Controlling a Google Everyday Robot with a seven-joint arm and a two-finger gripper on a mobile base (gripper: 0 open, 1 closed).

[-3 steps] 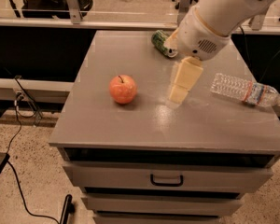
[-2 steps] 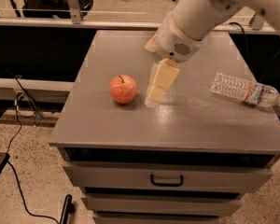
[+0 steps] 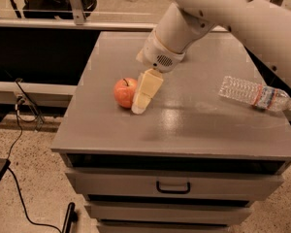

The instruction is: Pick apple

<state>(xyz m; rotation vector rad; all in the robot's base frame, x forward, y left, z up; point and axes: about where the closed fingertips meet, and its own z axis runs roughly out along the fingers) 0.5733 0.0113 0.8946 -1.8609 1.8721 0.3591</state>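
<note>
The apple (image 3: 124,92) sits on the grey surface (image 3: 184,130), toward 9 o'clock from its middle, stem up. The pincer (image 3: 140,106) hangs from the white arm (image 3: 223,8) and comes down at the apple's 3 o'clock side, touching or just beside it, with its cream tip about a hand's width above the surface. It is spread wide. A clear bottle (image 3: 254,93) lies on its side at 3 o'clock. Its red-and-blue label is too blurred to read.
</note>
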